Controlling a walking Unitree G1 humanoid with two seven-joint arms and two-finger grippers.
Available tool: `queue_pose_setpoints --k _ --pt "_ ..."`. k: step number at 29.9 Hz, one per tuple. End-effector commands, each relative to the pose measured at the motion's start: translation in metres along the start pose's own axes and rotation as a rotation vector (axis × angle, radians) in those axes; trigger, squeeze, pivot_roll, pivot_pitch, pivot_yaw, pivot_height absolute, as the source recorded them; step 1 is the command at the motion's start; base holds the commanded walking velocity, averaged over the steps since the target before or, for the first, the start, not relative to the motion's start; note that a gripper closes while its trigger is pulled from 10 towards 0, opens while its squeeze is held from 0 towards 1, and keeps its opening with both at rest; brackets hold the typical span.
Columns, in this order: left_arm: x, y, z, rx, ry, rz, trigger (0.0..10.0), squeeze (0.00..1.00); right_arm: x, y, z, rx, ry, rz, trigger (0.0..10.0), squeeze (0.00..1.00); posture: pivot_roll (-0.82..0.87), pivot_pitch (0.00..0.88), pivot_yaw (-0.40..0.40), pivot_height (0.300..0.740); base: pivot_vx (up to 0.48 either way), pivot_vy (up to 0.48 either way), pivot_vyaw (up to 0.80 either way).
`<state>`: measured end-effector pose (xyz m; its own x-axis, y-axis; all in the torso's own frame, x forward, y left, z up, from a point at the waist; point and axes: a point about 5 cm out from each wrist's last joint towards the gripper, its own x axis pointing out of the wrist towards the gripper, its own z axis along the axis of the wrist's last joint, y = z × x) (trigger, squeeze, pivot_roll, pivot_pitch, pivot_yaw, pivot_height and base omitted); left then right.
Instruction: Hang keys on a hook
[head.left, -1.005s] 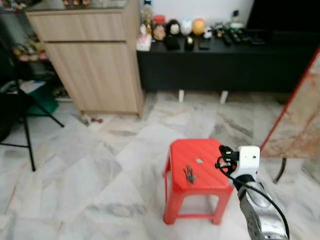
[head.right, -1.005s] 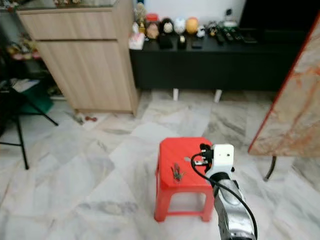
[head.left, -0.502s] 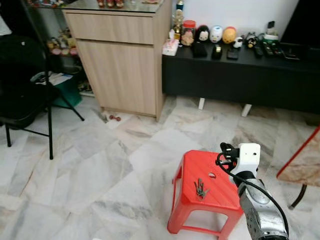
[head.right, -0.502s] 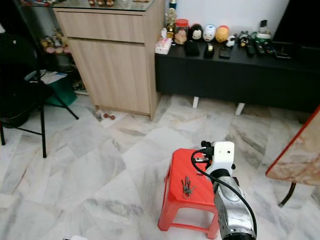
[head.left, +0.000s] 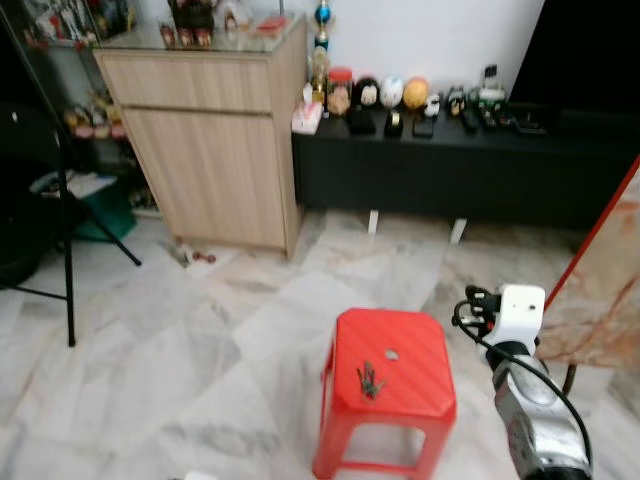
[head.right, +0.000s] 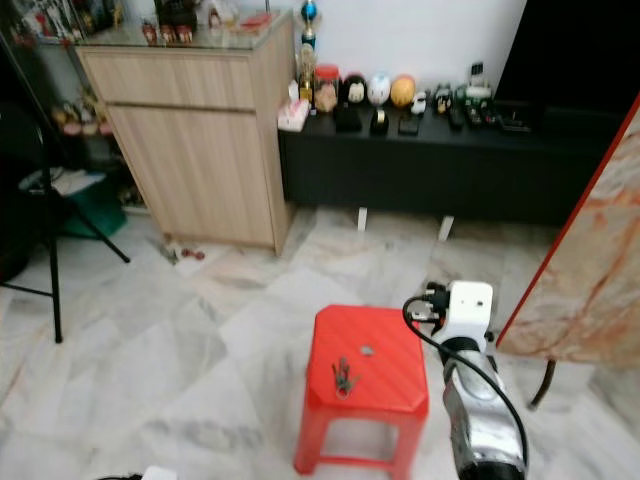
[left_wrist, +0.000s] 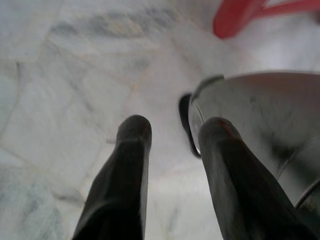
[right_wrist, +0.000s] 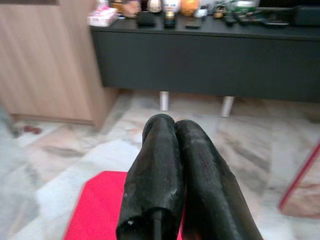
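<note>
Left eye view: keys (head.left: 370, 380) on stool (head.left: 400, 395), long axis fore-aft, lying left of nearer right gripper (right_wrist: 172, 131), fingers together, empty; left gripper (left_wrist: 172, 131) apart.

Right hand (right_wrist: 172, 131), fingers pressed together, above red stool (right_wrist: 97, 210), facing black sideboard (right_wrist: 210, 55).

The keys (head.left: 370, 380) on the red stool (head.left: 387, 385) are too small to count; the stool's near legs are cut off.
</note>
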<state>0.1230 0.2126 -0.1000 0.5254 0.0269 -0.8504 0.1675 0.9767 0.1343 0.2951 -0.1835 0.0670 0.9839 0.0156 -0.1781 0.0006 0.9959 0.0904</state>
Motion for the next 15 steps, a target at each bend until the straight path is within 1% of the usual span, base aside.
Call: queue_pose_setpoints --k 1,3,8,12,15 --pt "0.0004 -0.0061 -0.0014 0.003 0.012 -0.02 10.0 0.0 -0.0007 -0.0105 0.0031 -0.008 -0.002 -0.032 10.0 0.0 0.05 0.0 -0.022 0.74 0.0 -0.319 0.0" --pt "0.0004 -0.0061 -0.0015 0.003 0.013 -0.02 10.0 0.0 -0.0006 -0.0101 0.0033 -0.004 -0.007 -0.032 10.0 0.0 0.05 0.0 -0.022 0.74 0.0 -0.321 -0.41" --pt "0.0005 -0.0059 -0.0012 0.002 0.011 -0.02 10.0 0.0 0.0005 -0.0089 0.0043 0.005 -0.016 -0.034 10.0 0.0 0.05 0.0 -0.018 0.74 0.0 -0.324 0.0" --pt "0.0004 -0.0055 -0.0015 0.005 0.013 -0.023 10.0 0.0 0.0004 -0.008 0.0062 -0.005 -0.031 -0.032 10.0 0.0 0.05 0.0 -0.015 0.74 0.0 -0.323 0.0" --pt "0.0003 -0.0051 -0.0017 0.005 0.014 -0.023 10.0 0.0 -0.0005 -0.0084 0.0072 0.013 -0.046 -0.038 10.0 0.0 0.05 0.0 -0.013 0.74 0.0 -0.322 0.0"
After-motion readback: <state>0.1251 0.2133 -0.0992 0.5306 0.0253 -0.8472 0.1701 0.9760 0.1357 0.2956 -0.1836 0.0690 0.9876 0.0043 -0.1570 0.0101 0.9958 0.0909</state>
